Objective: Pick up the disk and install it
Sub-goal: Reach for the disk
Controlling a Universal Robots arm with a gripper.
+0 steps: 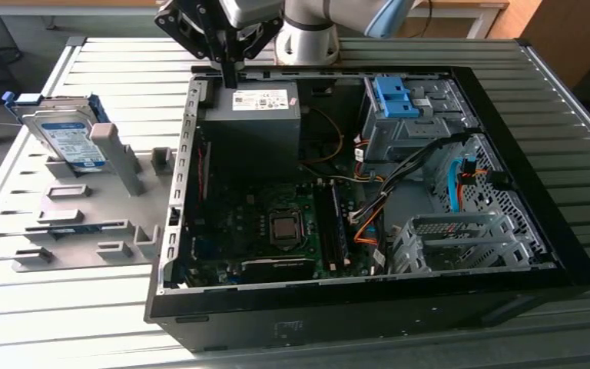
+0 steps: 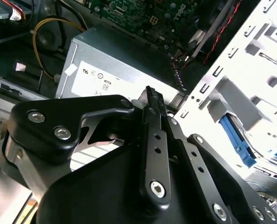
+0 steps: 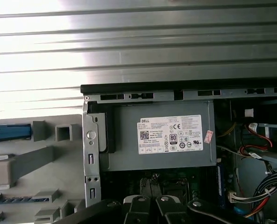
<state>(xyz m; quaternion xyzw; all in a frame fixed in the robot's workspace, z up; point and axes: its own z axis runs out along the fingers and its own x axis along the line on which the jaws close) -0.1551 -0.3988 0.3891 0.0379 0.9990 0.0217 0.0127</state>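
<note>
Pick-up not yet begun: the black gripper point(image 1: 231, 81), clenched empty near the grey power-supply box point(image 1: 259, 108), would need opening for the silver blue-edged disk point(image 1: 64, 138) at its eight o'clock.

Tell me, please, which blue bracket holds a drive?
The bracket edging the disk on the rack outside the case; the other bracket sits bare on the drive cage inside.
</note>
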